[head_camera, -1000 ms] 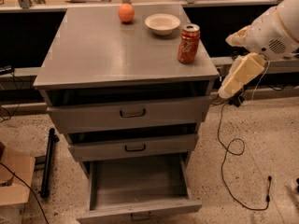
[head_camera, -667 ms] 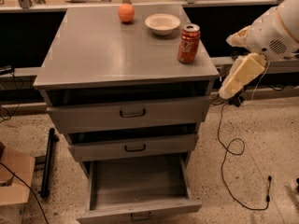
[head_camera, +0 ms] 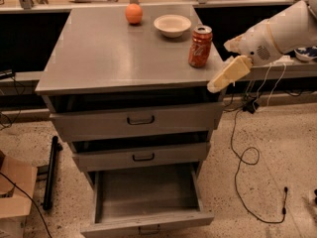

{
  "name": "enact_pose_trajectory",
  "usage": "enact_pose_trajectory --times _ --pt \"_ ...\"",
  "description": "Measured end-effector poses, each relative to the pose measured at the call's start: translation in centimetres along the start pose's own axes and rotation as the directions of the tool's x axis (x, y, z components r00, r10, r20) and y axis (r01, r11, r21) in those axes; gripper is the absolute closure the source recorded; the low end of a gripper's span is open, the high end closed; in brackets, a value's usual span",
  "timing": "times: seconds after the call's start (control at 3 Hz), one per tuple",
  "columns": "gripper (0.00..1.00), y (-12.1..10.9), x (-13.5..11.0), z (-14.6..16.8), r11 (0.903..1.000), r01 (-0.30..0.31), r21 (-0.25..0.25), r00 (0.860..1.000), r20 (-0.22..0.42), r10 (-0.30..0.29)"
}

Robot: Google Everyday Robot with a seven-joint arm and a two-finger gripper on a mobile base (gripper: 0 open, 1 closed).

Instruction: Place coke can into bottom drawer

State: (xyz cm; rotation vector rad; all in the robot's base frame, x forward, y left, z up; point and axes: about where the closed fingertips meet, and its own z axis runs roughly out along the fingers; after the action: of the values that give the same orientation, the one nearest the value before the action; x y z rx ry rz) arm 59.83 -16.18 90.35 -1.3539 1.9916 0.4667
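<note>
My gripper [head_camera: 218, 83] has moved left since the earlier pictures. A second ago it hung just clear of the cabinet's right side. Now its pale tip overlaps the near right corner of the cabinet top [head_camera: 109, 58], closer to the coke can [head_camera: 200, 46] but apart from it, lower and to its right. The white arm [head_camera: 277, 33] has come left with it. The gripper sits slightly lower too, though it doesn't look so from this angle.
</note>
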Motion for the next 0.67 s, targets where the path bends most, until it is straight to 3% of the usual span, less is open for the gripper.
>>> enact_pose_trajectory --times 0.33,0.67 --pt "0.00 -3.8 -0.6 2.2 0.9986 -0.053 0.000 0.994 0.100 0.053" --pt "0.00 -6.3 -1.4 2.7 0.9984 -0.056 0.011 0.988 0.144 0.054"
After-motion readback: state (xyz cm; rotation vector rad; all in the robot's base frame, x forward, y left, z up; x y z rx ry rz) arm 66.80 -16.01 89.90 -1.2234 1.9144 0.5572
